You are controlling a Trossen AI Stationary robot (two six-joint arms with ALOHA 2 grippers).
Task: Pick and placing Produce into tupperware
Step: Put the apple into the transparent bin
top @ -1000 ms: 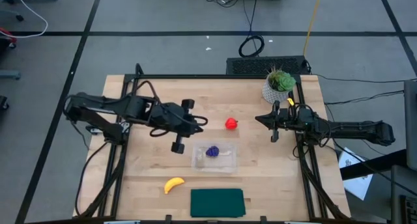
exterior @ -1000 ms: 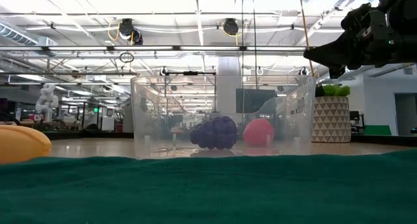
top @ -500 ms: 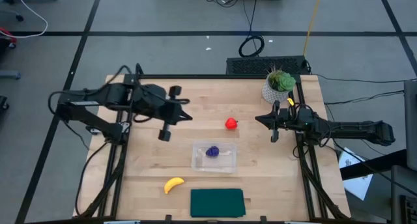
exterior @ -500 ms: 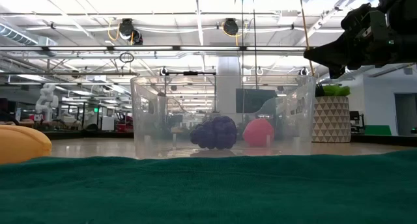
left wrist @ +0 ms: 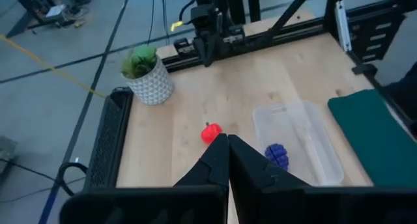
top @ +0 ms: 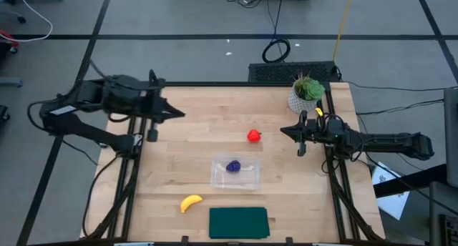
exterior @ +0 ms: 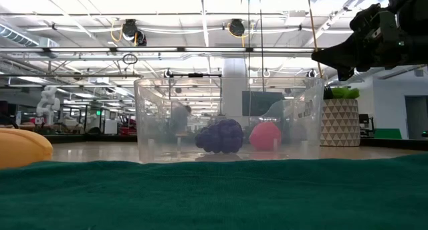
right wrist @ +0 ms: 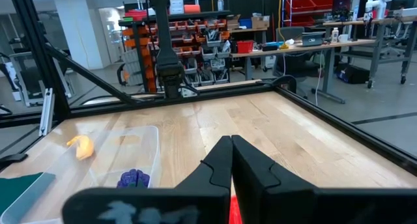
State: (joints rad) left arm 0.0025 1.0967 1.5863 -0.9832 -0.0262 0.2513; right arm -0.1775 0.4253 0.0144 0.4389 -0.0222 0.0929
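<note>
High view: the tupperware [top: 235,171] is seen near the middle of the tabletop [top: 193,124], slightly toward its front edge, with the purple grape cluster [top: 233,166] lying inside it. The red strawberry [top: 254,136] is found on the bare wood behind the container, apart from it, toward the back right. The yellow banana [top: 190,202] is laid near the front edge, left of the container, just beside the dark green cloth [top: 238,222] that is spread along the front edge.

The left gripper [top: 177,114] is held above the back left part of the tabletop, well apart from every fruit; its fingers [left wrist: 218,164] are pressed together and nothing is gripped. The right gripper [top: 284,129] is positioned near the right edge, in front of the potted plant [top: 307,93] at the back right corner; its fingers [right wrist: 228,164] are likewise pressed together, with nothing between them.

In the low view, the grape cluster [exterior: 219,136] is seen through the clear wall of the tupperware [exterior: 227,116], the strawberry [exterior: 265,136] is visible behind it, and the banana [exterior: 23,147] is shown at the left beyond the green cloth [exterior: 214,193].
</note>
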